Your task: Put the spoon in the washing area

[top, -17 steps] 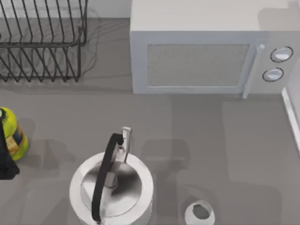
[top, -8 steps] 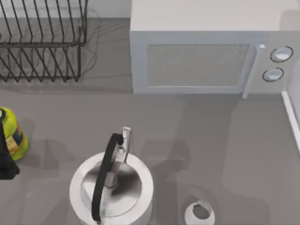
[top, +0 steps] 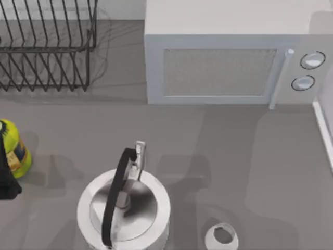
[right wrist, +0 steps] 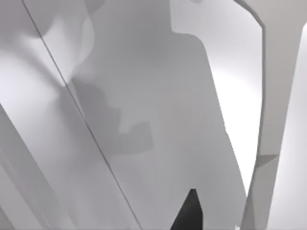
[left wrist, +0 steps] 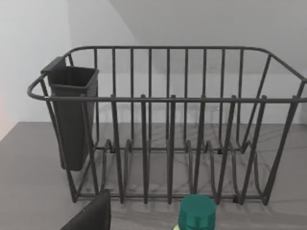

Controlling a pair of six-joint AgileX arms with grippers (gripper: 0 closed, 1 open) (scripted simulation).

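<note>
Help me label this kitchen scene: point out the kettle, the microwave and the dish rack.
kettle (top: 124, 208): top view, on its shiny lid.
microwave (top: 218, 72): top view, on the door window.
dish rack (left wrist: 168, 99): left wrist view, on the front top rail.

a black wire dish rack (top: 47, 48) stands upright at the table's far left corner, by the back wall. its rim (left wrist: 168, 99) runs above a row of upright dividers. a dark cutlery cup (left wrist: 72, 120) hangs at one end.

- Our left arm (top: 6, 177) shows as a matte black, blocky shape.
- Our left gripper (left wrist: 91, 216) has a flat, dark, angular finger.
</note>
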